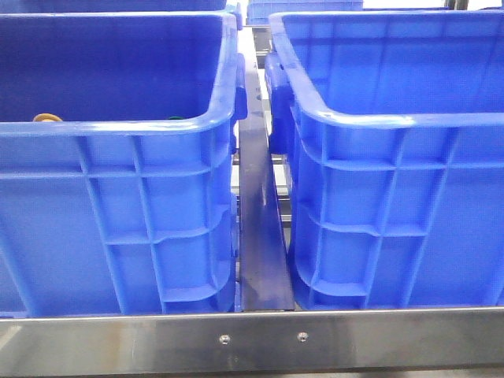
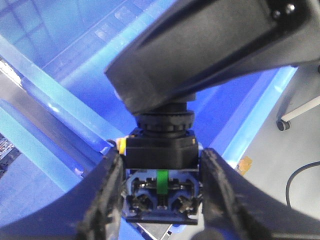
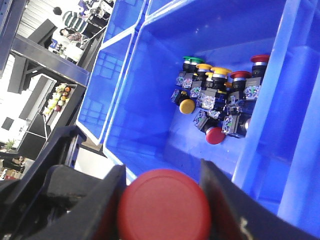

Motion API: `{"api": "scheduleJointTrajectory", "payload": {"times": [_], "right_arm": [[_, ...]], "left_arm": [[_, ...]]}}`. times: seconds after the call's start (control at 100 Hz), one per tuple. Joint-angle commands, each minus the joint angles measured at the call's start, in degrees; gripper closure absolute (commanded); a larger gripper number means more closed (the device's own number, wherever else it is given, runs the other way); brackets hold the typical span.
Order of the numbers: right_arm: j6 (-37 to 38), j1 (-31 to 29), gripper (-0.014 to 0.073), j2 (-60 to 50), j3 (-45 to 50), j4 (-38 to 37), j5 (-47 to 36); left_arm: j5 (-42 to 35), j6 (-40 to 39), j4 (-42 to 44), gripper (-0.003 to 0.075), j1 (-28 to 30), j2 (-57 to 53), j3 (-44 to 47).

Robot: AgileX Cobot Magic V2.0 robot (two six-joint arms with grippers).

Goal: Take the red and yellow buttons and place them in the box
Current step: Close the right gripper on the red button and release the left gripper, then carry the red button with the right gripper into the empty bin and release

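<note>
My right gripper [image 3: 162, 202] is shut on a red button [image 3: 165, 206], its domed cap filling the gap between the fingers. It hangs above a blue box [image 3: 150, 107] that holds several red, yellow and green-topped buttons [image 3: 216, 100] in one corner. My left gripper [image 2: 162, 200] is shut on a button body [image 2: 160, 172], black with a blue contact block and a green stripe. I cannot tell the colour of its cap. Neither gripper shows in the front view, where two blue boxes [image 1: 118, 126] [image 1: 394, 118] stand side by side.
A yellow cap [image 1: 47, 118] and a green one [image 1: 175, 118] peek over the left box's front rim. A metal rail [image 1: 252, 339] runs along the front. In the left wrist view, blue crate walls [image 2: 65, 100] lie below, with grey floor, a caster wheel [image 2: 283, 125] and a cable beyond.
</note>
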Motion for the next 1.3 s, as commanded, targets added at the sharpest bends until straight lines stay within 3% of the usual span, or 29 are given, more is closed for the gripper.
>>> {"api": "scheduleJointTrajectory", "payload": {"times": [0.0,0.22,0.32,0.5,0.69,0.94,1.29], "right_arm": [[-1.3,0.0,0.0443,-1.2,-2.1,4.1,1.7],[-2.7,-0.2,0.0443,-1.2,-2.1,4.1,-0.9],[-3.3,-0.2,0.0443,-1.2,-2.1,4.0,-2.8],[-5.6,-0.2,0.0443,-1.3,-2.1,4.0,-8.0],[-9.8,-2.3,0.0443,-1.3,-2.1,4.0,-10.9],[-16.8,-6.1,0.0443,-1.3,-2.1,4.0,-14.7],[-33.1,-6.6,0.0443,-1.3,-2.0,4.0,-27.4]], "left_arm": [[-4.0,-0.1,0.4,0.0638,-0.5,-1.6,-1.5],[-3.8,-0.2,0.4,0.0246,-0.4,-1.6,-1.5],[-3.7,-0.2,0.4,0.0155,-0.4,-1.6,-1.5],[-3.4,-0.8,0.4,0.0148,0.0,-1.7,-1.5],[-2.7,-2.6,0.4,0.0153,4.7,-1.7,-1.4],[-4.4,-4.4,0.4,0.0153,15.8,-5.7,4.8],[-10.1,-6.0,1.3,0.0153,33.7,-23.7,21.6]]}}
